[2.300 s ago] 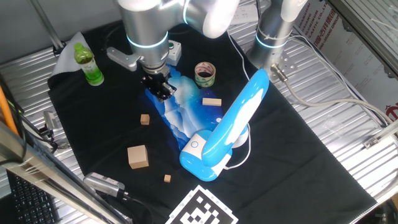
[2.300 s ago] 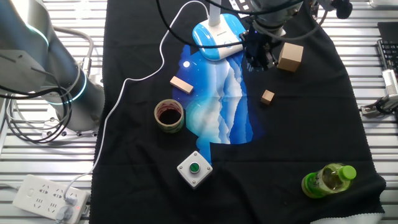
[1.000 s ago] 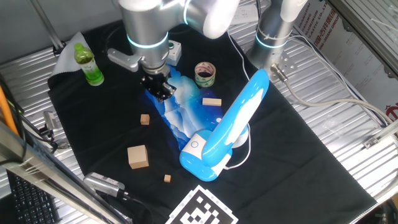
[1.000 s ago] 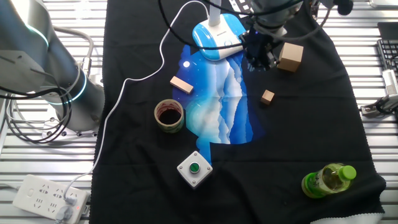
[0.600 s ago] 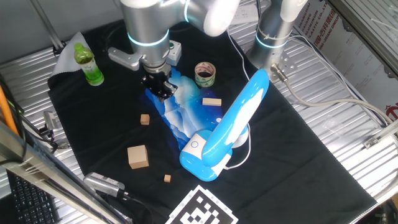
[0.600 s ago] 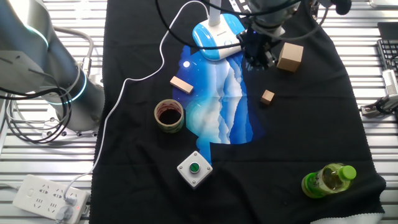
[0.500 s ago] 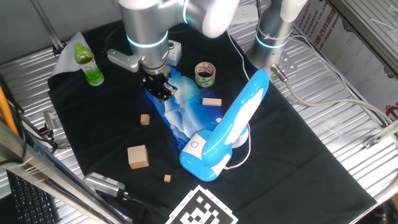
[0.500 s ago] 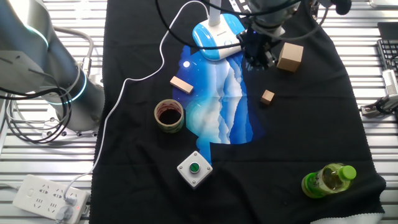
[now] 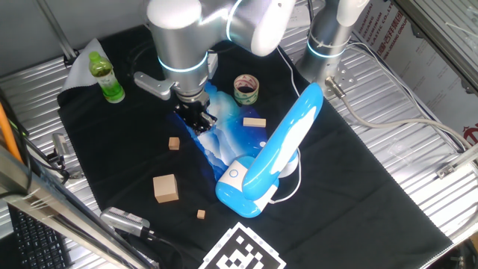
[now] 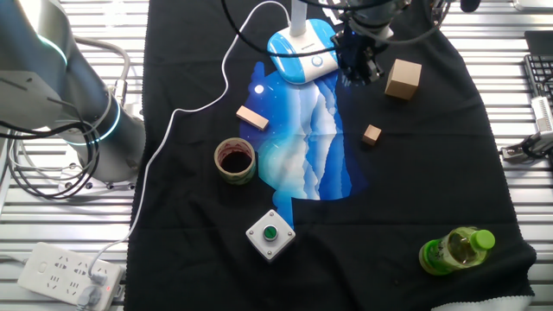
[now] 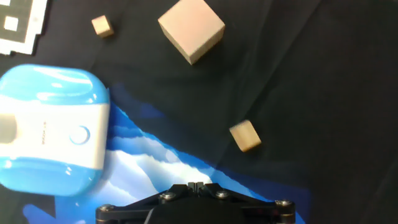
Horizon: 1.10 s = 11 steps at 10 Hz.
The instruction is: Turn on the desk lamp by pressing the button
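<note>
Fingers [image 11: 195,185] together — above black cloth [image 11: 298,93].

Glossy sky-blue and white plastic desk lamp [image 9: 269,161], with a small round white button [image 11: 79,135] ringed by a thin outline on the white part of its base. Blue-and-white sheet [image 10: 307,142] patterned like icy mountains, spread over a matte black cloth [image 9: 358,187]. Pale tan wooden cubes: one large [image 11: 191,29], two small [image 11: 245,135] [image 11: 102,26]. Light tan wooden bar [image 9: 254,122]. Beige tape roll [image 10: 235,161] with a dark reddish-brown core. Translucent green plastic bottle [image 9: 106,77]. Green push button on a grey box [image 10: 270,234]. Black-and-white square marker [image 9: 243,254]. Black claw [image 9: 199,118] on a silver arm with a glowing cyan ring. Ribbed silver metal counter [image 9: 418,149].
</note>
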Motion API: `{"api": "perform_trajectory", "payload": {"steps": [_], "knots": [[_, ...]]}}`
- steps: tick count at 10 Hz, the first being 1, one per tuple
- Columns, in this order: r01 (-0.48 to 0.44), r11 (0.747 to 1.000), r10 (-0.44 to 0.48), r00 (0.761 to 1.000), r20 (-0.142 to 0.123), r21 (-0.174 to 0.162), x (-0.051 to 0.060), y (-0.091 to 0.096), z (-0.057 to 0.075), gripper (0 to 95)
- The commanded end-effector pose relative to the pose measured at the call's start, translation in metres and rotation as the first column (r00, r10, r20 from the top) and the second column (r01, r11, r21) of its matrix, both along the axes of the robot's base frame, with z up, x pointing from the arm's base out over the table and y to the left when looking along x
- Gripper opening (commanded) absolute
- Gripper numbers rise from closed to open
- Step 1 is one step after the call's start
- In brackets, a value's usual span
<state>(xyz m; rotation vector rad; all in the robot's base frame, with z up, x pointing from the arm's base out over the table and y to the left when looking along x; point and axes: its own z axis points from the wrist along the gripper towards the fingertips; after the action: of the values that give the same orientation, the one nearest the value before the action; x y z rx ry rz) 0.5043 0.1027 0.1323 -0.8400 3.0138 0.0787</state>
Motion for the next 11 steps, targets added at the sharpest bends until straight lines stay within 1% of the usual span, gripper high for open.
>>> {"api": "perform_trajectory", "payload": {"steps": [1, 3, 4, 6, 7, 8, 9, 11], "knots": [[0.014, 1.0, -0.014, 1.0, 0.0, -0.003, -0.001, 0.011, -0.004, 0.0], [0.036, 0.998, -0.036, 0.999, -0.006, 0.047, -0.001, 0.018, -0.007, 0.0], [0.036, 0.998, -0.035, 0.999, -0.008, 0.047, -0.002, 0.021, -0.008, 0.0], [0.037, 0.997, -0.037, 0.999, -0.011, 0.062, -0.005, 0.028, -0.013, 0.0], [0.043, 0.996, -0.042, 0.999, -0.013, 0.073, -0.006, 0.03, -0.015, 0.0], [0.053, 0.994, -0.052, 0.998, -0.019, 0.099, -0.008, 0.033, -0.017, 0.0], [0.052, 0.994, -0.05, 0.998, -0.023, 0.096, -0.008, 0.036, -0.018, 0.0], [0.051, 0.993, -0.049, 0.998, -0.026, 0.105, -0.009, 0.041, -0.02, 0.0]]}}
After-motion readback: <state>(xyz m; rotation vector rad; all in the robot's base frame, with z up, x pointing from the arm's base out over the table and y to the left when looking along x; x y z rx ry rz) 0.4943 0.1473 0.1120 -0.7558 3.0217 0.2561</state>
